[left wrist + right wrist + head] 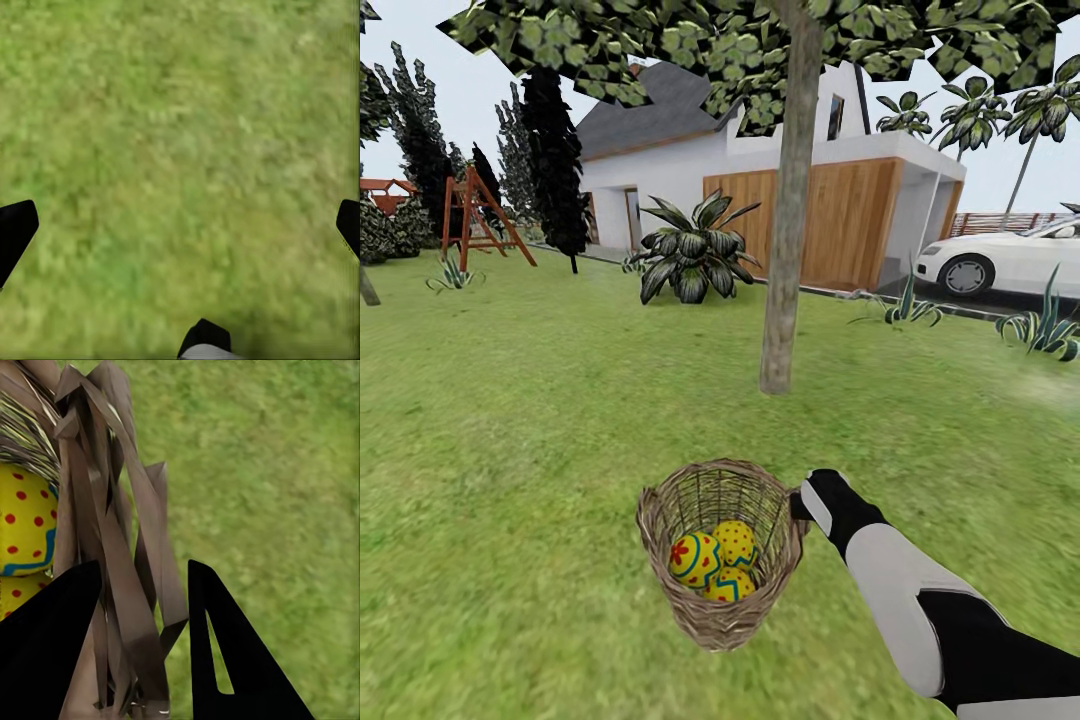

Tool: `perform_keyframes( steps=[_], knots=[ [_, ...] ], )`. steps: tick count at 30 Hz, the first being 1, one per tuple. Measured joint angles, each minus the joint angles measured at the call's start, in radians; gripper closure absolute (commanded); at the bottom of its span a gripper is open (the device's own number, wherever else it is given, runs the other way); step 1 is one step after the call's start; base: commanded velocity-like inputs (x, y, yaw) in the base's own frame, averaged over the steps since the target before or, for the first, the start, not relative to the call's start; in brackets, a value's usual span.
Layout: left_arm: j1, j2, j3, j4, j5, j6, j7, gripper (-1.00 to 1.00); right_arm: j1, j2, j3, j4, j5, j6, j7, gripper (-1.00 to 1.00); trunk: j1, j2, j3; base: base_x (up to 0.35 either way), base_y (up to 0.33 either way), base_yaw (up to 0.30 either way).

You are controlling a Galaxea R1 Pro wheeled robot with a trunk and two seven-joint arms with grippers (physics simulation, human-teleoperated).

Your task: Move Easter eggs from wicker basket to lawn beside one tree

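Observation:
The wicker basket (722, 612) is held up above the lawn (510, 400) a short way in front of the pale-trunked tree (790, 250). Three yellow Easter eggs lie inside it: one with red flowers (695, 558), one with red dots (737, 541) and one with a blue zigzag (730, 586). My right gripper (798, 505) is at the basket's right rim. In the right wrist view my right gripper (142, 577) has one finger inside and one outside the wicker wall (112, 510), shut on it, with a dotted egg (26, 521) beside it. My left gripper (186, 219) hangs open over bare grass.
Behind the tree stand a white house with a wooden garage front (840, 220), a large spiky plant (695, 250) and a white car (1010, 262) at the right. A dark conifer (555, 160) and a red swing frame (480, 215) stand at the far left. Grass stretches all around.

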Motion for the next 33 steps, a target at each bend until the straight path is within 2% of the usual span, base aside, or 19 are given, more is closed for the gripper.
perform_keyframes(
  steps=[8, 33],
  knots=[
    [0.000, -0.024, -0.001, 0.065, -0.017, -0.043, -0.002, -1.00, 0.000, 0.000, 0.000, 0.001, 0.001, 0.000, 0.000, 1.00, -0.001, 0.000, 0.000, 0.263, 0.002, 0.000],
    [0.000, -0.025, -0.001, 0.067, -0.019, -0.047, -0.003, -1.00, 0.000, 0.000, 0.002, 0.001, 0.005, 0.001, 0.000, 1.00, -0.001, 0.000, 0.001, 0.324, 0.125, -0.020]
  ],
)
